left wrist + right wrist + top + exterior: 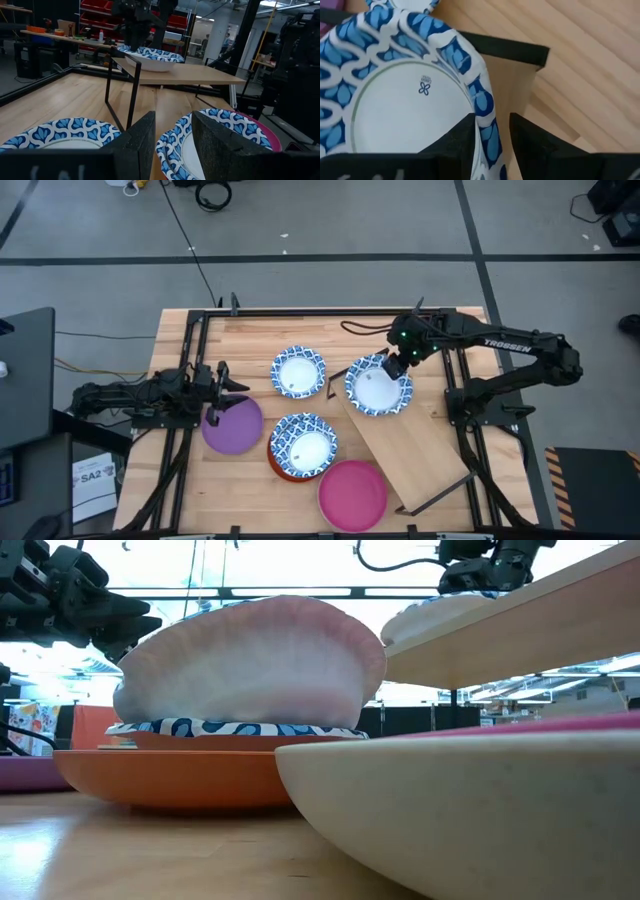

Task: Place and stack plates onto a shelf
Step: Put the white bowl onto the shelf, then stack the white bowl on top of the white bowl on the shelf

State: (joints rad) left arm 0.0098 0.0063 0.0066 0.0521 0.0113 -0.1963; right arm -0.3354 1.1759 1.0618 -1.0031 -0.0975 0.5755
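The shelf (420,445) stands slantwise on the table's right half. One blue-and-white plate (376,388) lies flat on the shelf's far end, and my right gripper (393,367) is part open around its far rim. A second blue-and-white plate (298,371) lies on the table left of the shelf. The third (303,442) rests on the orange-red plate (280,467). The purple plate (232,423) and the pink plate (352,494) lie on the table. My left gripper (222,380) hovers open at the purple plate's far edge, touching nothing. My right gripper is part open at the patterned rim of the shelf's blue-and-white plate, on the far right side of the plate. The rim is loose between the two fingers, one finger (462,137) over the plate's inner face and the other outside it. The plate's underside rests on the board (507,85).
The shelf's thin black legs (132,85) stand between the table plates and the board. The board's near half (430,460) is bare. A black frame runs along the table's left and right edges (185,350). Cables lie at the far edge (360,328).
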